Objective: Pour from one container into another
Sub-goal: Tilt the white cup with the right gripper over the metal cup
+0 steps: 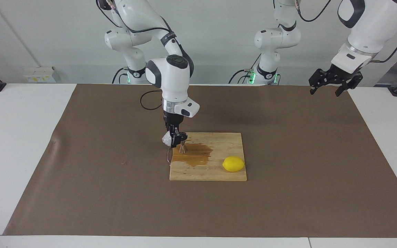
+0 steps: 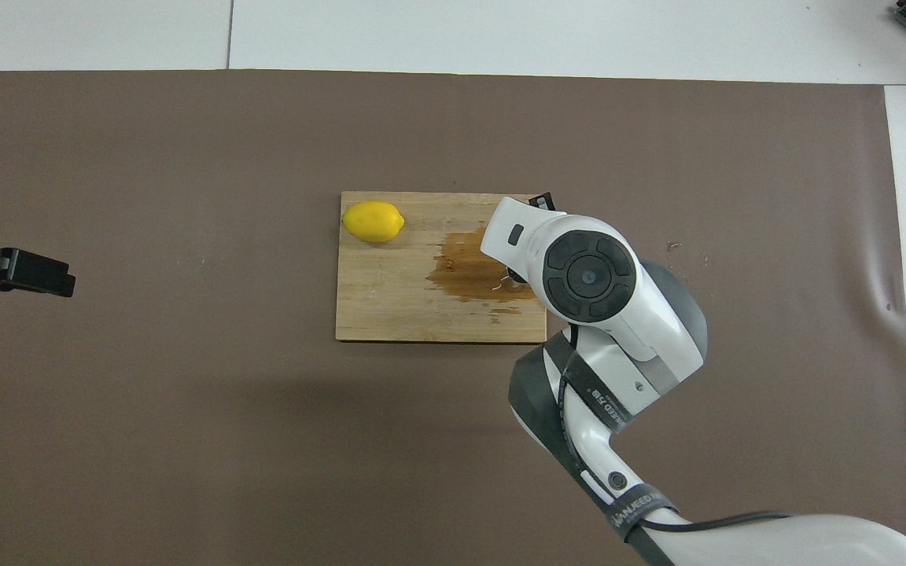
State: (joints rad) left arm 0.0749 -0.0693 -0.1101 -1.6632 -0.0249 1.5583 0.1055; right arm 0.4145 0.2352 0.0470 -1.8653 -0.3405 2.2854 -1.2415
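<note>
My right gripper (image 1: pixel 175 140) hangs over the corner of the wooden board (image 1: pixel 219 172) nearest the right arm's base, shut on the whitish crinkled cup (image 1: pixel 166 139). The cup sits just above and beside the small steel jigger (image 1: pixel 182 148), which stands upright on the board at the edge of a brown wet stain (image 1: pixel 196 154). In the overhead view the right arm's wrist (image 2: pixel 587 275) covers the cup, the jigger and the gripper. My left gripper (image 1: pixel 325 89) waits open in the air over the mat's edge at the left arm's end, also seen as the left gripper (image 2: pixel 52 273) from above.
A yellow lemon (image 1: pixel 233 164) lies on the board's corner farther from the robots, toward the left arm's end. A thin metal loop (image 1: pixel 168 157) sticks out from the board's side below the cup. A brown mat (image 1: pixel 115 193) covers the table.
</note>
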